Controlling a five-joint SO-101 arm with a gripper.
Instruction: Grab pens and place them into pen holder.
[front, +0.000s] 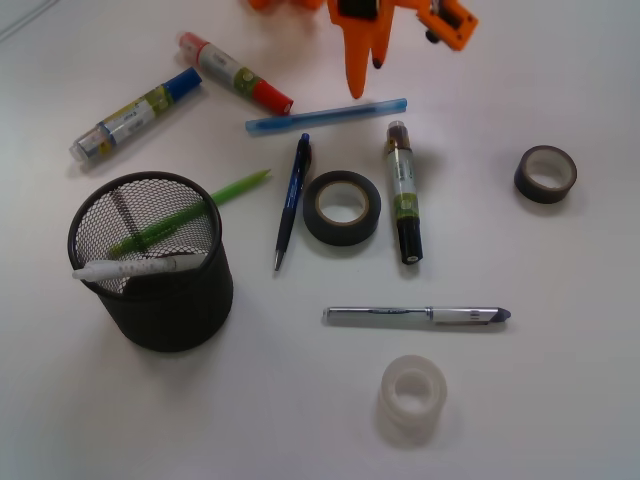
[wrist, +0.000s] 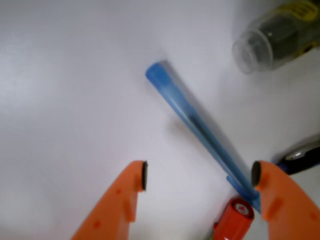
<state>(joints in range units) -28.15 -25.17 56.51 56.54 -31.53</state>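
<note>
1. Two pens are already lodged in the pen holder (front: 150, 262): the white pen (front: 138, 267) and the green pen (front: 190, 213).
2. The silver pen (front: 418, 315) and dark-blue pen (front: 292, 200) lie untaken beside a tape roll (front: 342, 207).
3. The gripper (wrist: 199, 175) is held open over the light-blue pen (wrist: 200, 127), judged the next pick; centring is needed, since one jaw is crowded by a red-capped marker (wrist: 234, 220).
</note>
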